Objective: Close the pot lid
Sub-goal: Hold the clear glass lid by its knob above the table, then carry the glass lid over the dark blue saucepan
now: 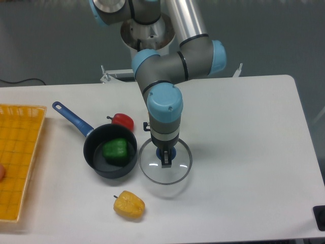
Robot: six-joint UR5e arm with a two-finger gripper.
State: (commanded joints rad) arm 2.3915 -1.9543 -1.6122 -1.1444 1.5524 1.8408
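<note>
So I'm looking down at a white rectangular table (pixel 244 152) against a grey floor. My two-finger gripper (pixel 167 158) sits right over the blue knob of the round clear glass lid (pixel 177 170), fingers either side of it, holding it. The lid hangs above the table just right of the small dark pot with the long blue handle (pixel 110 152), which has a green pepper (pixel 115 148) inside. A red pepper (pixel 122 121) sits behind the pot, a yellow pepper (pixel 129 204) in front, and an orange mesh basket (pixel 18 157) at the left edge.
</note>
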